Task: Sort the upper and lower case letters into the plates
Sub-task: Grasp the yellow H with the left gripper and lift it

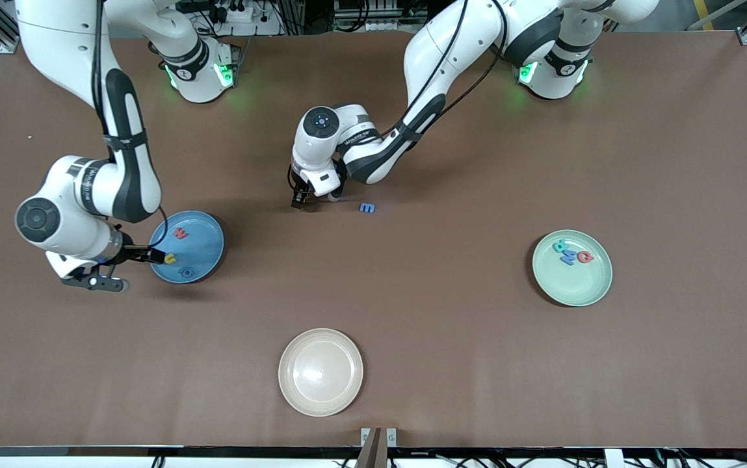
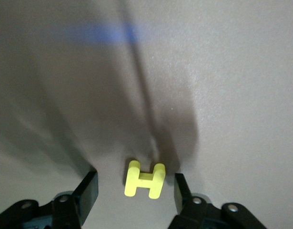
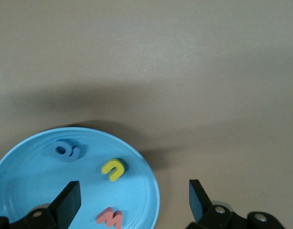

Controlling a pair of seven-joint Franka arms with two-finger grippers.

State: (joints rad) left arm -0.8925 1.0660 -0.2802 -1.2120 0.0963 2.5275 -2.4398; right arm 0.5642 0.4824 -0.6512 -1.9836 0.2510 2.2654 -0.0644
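The left gripper (image 1: pixel 300 201) is hanging low over the brown table (image 1: pixel 451 312) near its middle, between the two robot bases' side and the cream plate (image 1: pixel 320 371). In the left wrist view its two dark fingers (image 2: pixel 89 191) are standing partly apart on either side of a yellow letter H (image 2: pixel 145 179), with bare table showing between each finger and the letter, so they are gripping nothing. The H is lying flat on the table. A small blue letter m (image 1: pixel 366 208) is lying on the table just beside this gripper, toward the left arm's end.

The right gripper (image 1: pixel 152 254) is hovering over the blue plate (image 1: pixel 207 250) at the right arm's end of the table. Its fingers (image 3: pixel 67 202) are spread wide and are carrying nothing. Three letters are resting in the blue plate: a red letter (image 1: pixel 181 233), a yellow letter u (image 1: pixel 170 259) close to the fingertips, and a blue round letter (image 1: pixel 185 272) nearest the front camera.

The mint green plate (image 1: pixel 581 289) is sitting toward the left arm's end of the table, well apart from both grippers. It is holding a small cluster of letters touching one another: a teal letter (image 1: pixel 561 246), a blue letter M (image 1: pixel 569 259) and a red letter Q (image 1: pixel 584 257).
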